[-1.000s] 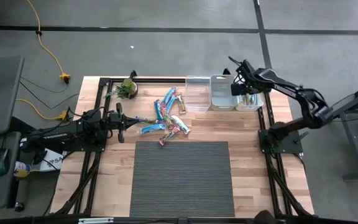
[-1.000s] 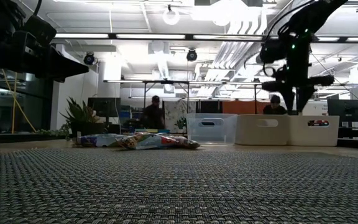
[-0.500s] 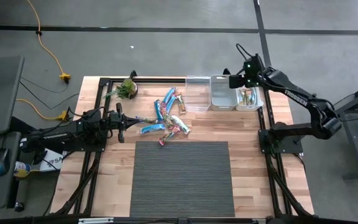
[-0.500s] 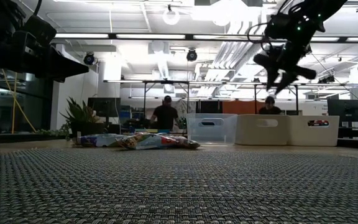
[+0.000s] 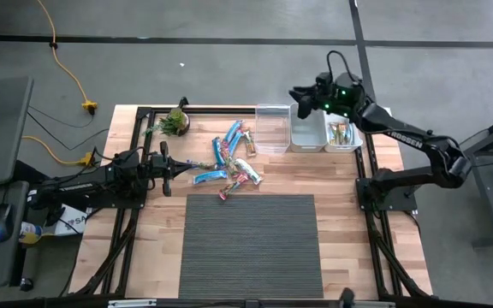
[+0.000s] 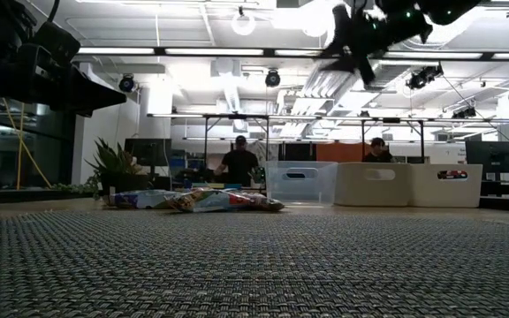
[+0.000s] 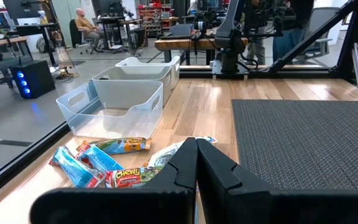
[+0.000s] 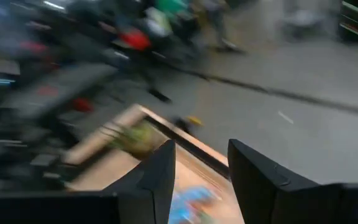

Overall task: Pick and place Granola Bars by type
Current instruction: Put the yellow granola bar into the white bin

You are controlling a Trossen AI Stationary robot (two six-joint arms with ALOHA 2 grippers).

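Right gripper, fingers parted and empty, hangs high above the bins. Granola Bars lie piled just beside those bins; descend squarely over one bar. Left gripper waits clenched.

Three bins stand in a row on the worktop at about one o'clock from its middle. One of them, the end bin nearest three o'clock, holds at least two granola bars. A loose heap of granola bars lies near twelve o'clock of the one dark mat; roughly nine show, though overlaps make the exact count unclear. One potted plant sits at eleven o'clock. Two arms are present, each with one pincer.
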